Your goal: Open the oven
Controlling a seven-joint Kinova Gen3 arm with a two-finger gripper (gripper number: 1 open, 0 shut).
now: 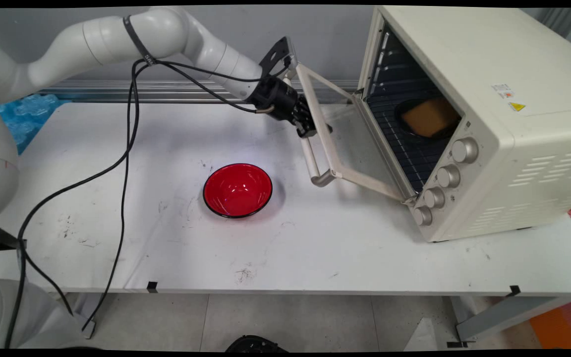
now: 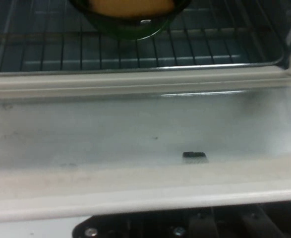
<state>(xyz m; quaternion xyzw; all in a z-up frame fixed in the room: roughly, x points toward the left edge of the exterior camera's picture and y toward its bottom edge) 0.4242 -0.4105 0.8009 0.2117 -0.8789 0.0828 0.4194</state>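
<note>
The black gripper is seen at the handle of the toaster oven's half-lowered glass door; whether it grips cannot be told. Inside the oven, a dark dish of bread sits on the rack. A red bowl rests on the table, left of the oven.

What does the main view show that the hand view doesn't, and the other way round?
Only the main view shows the red bowl on the white table, the oven's four knobs, its whole cream body, the door handle and the gripper at that handle. Only the hand view shows a small dark mark on the door glass, close up. Both show the open oven door, the wire rack and the dark dish holding something yellowish-brown.
</note>
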